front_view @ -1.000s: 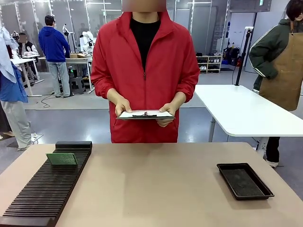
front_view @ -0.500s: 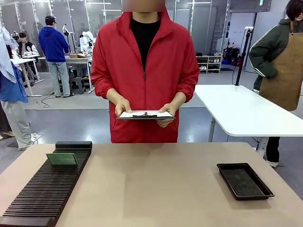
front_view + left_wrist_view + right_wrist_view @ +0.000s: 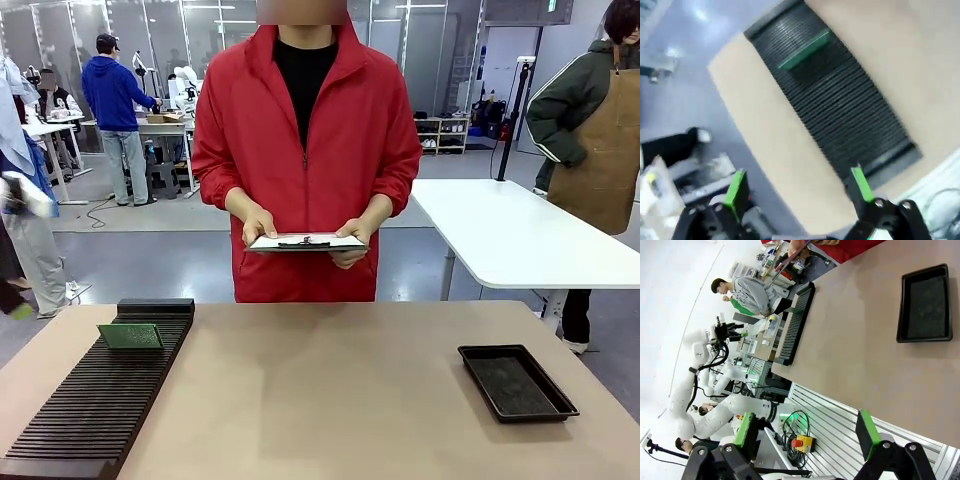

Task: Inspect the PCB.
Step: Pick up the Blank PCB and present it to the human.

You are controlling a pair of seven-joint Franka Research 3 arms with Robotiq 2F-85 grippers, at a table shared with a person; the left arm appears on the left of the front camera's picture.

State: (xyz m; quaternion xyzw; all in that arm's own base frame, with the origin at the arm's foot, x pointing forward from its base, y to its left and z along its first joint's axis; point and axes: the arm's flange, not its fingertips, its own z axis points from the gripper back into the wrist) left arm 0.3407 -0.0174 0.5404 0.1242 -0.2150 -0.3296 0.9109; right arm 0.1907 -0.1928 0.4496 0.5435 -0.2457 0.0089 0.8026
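The PCB is a small green rectangle. It stands upright on its long edge, slotted near the far end of the black rack, at the left.

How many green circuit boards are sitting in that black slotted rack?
1. The PCB stands in a slot near the far end of the rack; none looks hidden.

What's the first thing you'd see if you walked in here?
A person in a bright red jacket stands at the far side of the table, holding a white clipboard. On the left, a little green board stands in a long black ribbed rack; a black tray lies on the right.
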